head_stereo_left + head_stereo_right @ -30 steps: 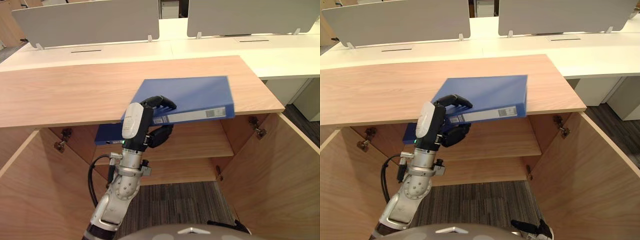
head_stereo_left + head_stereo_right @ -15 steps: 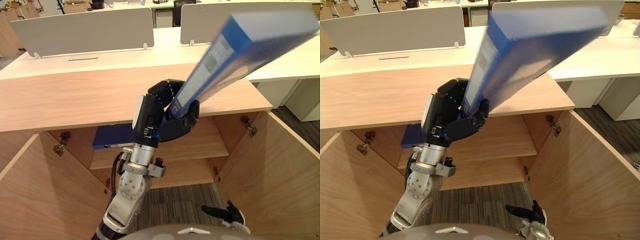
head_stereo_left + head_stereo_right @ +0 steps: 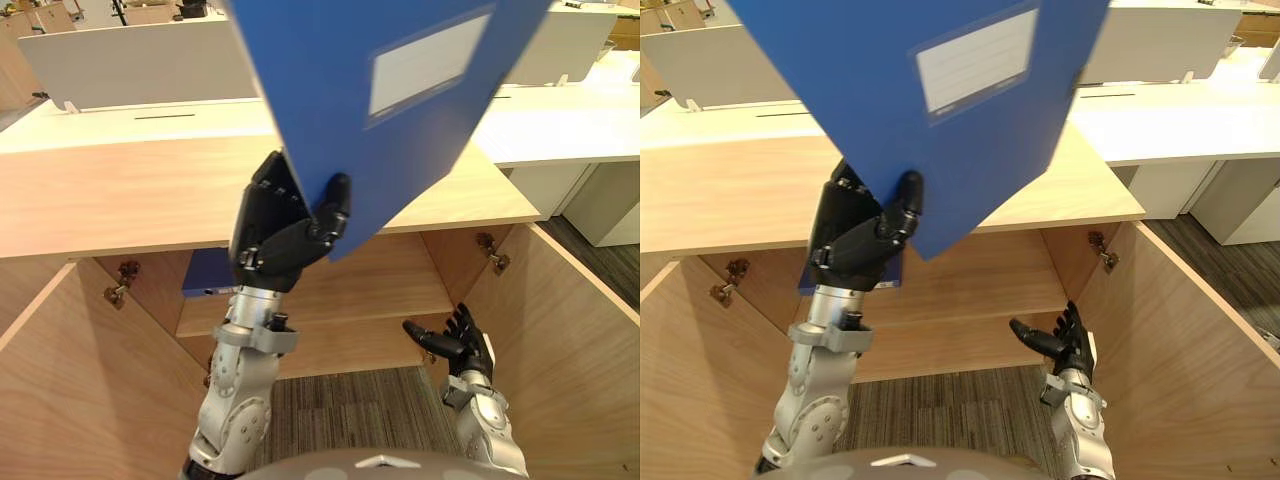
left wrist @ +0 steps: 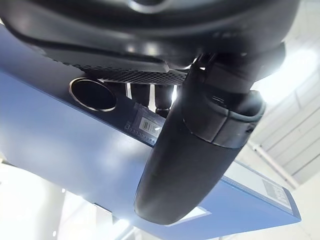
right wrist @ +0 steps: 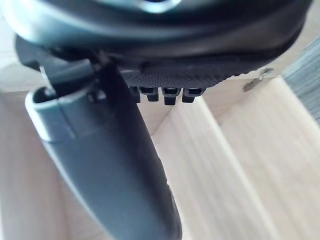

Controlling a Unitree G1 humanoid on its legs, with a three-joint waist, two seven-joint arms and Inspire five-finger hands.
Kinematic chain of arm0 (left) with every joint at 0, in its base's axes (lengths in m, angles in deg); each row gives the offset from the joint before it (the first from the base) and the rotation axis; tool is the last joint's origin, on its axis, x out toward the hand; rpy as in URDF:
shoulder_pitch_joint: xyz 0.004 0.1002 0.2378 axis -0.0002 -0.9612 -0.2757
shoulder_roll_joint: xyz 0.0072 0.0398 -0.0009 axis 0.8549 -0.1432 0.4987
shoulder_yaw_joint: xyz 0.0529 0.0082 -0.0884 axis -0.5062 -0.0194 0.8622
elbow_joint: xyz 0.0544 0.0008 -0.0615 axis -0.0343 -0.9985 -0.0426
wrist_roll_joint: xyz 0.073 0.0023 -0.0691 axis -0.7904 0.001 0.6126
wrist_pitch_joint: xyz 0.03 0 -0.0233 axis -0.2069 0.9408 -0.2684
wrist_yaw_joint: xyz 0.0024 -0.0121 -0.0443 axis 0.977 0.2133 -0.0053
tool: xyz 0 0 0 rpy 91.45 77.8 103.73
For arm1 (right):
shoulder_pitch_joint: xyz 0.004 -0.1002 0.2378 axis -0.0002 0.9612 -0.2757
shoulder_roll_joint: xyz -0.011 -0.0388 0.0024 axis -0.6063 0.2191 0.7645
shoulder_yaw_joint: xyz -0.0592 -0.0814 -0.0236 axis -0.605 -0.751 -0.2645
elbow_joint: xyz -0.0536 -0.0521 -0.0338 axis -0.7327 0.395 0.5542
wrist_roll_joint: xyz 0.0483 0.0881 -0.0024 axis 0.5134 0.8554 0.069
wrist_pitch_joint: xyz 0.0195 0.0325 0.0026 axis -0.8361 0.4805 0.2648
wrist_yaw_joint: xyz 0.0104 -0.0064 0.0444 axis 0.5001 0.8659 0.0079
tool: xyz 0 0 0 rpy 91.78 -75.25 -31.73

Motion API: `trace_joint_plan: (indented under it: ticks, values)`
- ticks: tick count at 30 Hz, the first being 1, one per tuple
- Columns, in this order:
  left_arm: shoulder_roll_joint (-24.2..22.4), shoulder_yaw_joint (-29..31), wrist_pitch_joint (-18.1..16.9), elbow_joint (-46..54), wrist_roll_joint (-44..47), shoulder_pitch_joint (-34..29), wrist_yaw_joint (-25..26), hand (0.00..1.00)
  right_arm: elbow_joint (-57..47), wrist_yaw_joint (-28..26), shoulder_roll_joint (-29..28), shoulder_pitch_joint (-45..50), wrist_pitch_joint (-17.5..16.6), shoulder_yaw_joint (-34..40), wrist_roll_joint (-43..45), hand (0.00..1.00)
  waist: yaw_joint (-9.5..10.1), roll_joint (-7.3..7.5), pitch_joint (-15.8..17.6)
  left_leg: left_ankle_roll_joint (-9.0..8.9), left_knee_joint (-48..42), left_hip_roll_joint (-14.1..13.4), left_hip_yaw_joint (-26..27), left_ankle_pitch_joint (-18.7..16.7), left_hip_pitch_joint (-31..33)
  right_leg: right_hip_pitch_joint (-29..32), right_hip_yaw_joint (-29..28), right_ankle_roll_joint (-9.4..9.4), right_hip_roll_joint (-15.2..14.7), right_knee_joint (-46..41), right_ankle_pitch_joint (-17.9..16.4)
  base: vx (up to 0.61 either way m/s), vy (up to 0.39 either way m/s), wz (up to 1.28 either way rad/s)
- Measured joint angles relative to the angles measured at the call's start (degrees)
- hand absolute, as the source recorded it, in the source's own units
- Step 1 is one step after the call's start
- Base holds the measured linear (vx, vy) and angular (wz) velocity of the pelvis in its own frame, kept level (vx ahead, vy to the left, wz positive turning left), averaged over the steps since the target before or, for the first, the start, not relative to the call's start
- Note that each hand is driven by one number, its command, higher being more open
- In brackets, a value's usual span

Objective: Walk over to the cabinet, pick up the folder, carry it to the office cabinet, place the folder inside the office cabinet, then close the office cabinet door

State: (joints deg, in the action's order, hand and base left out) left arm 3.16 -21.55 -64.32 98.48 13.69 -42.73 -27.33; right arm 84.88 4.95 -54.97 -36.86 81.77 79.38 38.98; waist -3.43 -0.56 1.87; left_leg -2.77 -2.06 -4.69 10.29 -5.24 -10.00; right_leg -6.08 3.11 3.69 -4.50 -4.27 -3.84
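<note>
A big blue folder (image 3: 370, 110) with a white label is held up high, its flat cover facing me, above the wooden cabinet top (image 3: 110, 200). My left hand (image 3: 280, 230) is shut on its lower corner, thumb on the front; the left wrist view has the thumb pressed on the blue folder (image 4: 60, 145). My right hand (image 3: 455, 340) hangs open, fingers spread, low in front of the open cabinet's shelves (image 3: 400, 280). A second blue folder (image 3: 208, 272) lies on the upper shelf, partly hidden behind my left hand.
Both cabinet doors (image 3: 570, 330) stand wide open at the left and right. White desks (image 3: 560, 125) with grey divider panels (image 3: 130, 60) run behind the cabinet. Grey carpet (image 3: 350, 410) lies below the shelves.
My left hand has swung the folder up from lying flat on the cabinet top to standing high with its cover toward me. My right hand has risen into view before the shelves.
</note>
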Motion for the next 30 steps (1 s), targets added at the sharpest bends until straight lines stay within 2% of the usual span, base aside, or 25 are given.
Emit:
trace_joint_plan:
  ticks: [6,11,19,30]
  values:
    - [0.02,4.21,1.67,-0.11,0.29,-5.34,-1.3,0.0,-17.22,-4.8,-0.2,2.04,-1.95,-0.15,2.11,1.0,-0.11,0.62,0.4,0.07,0.02,0.01,0.21,-0.07,-0.16,0.03,-0.21,0.04,0.03,0.45,0.23,0.0,0.001,-0.01]
    - [0.1,4.53,2.18,-0.26,1.11,-6.5,-3.53,0.0,-25.0,-8.03,0.39,1.63,-3.54,-1.29,2.04,1.0,0.05,0.57,0.49,0.22,0.02,0.04,1.33,-0.31,-0.2,0.01,-1.33,0.17,0.11,1.69,1.13,-0.01,0.016,-0.1]
    - [0.16,4.77,3.61,-2.16,1.73,-6.52,-7.29,0.0,-30.88,-8.67,2.72,0.35,-3.7,-1.18,1.89,1.0,-0.06,-0.27,1.2,0.44,-0.12,0.12,2.96,-0.89,-0.71,0.07,-2.88,0.42,0.18,2.2,1.63,-0.01,0.011,-0.12]
    - [2.43,5.65,4.07,-6.54,4.95,-6.47,-12.59,0.0,-33.15,-9.83,12.38,-9.75,-5.68,-1.12,1.79,1.0,0.04,0.01,1.48,0.5,-0.13,0.23,3.23,-1.04,-0.5,0.05,-3.14,0.62,0.14,2.93,2.1,0.0,0.0,-0.01]
